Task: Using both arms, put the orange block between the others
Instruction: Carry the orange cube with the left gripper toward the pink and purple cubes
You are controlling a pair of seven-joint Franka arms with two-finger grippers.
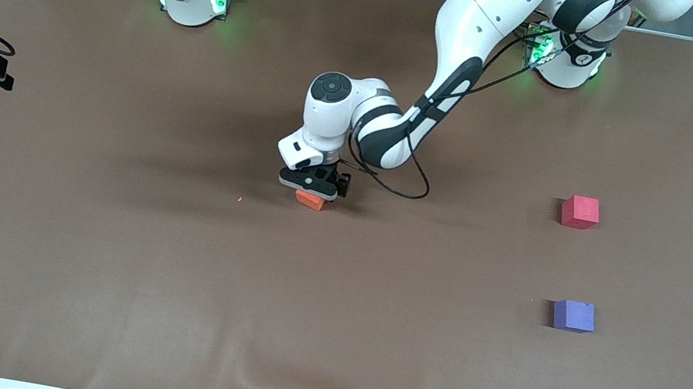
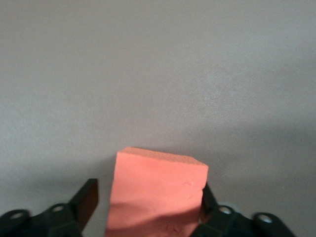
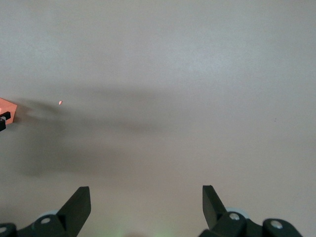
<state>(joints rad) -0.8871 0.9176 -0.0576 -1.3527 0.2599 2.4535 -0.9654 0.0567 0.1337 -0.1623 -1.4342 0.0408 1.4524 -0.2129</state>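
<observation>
Brown matting covers the surface (image 1: 92,264) from edge to edge. From its base at the top edge the left arm (image 1: 462,65) reaches to mid-surface, its end effector (image 1: 313,190) down around the orange block (image 1: 310,200). In the left wrist view one finger (image 2: 207,200) touches the block while the other stands just off it, so the grip looks half made. The right end effector (image 3: 145,202) hangs wide and empty, waiting. The red-pink cube (image 1: 580,212) and purple-blue cube (image 1: 574,316) sit well apart toward the left arm's end. Doing this well probably means closing evenly, keeping the block square, confirming both fingers bear before lifting, then setting it in the gap between them.
</observation>
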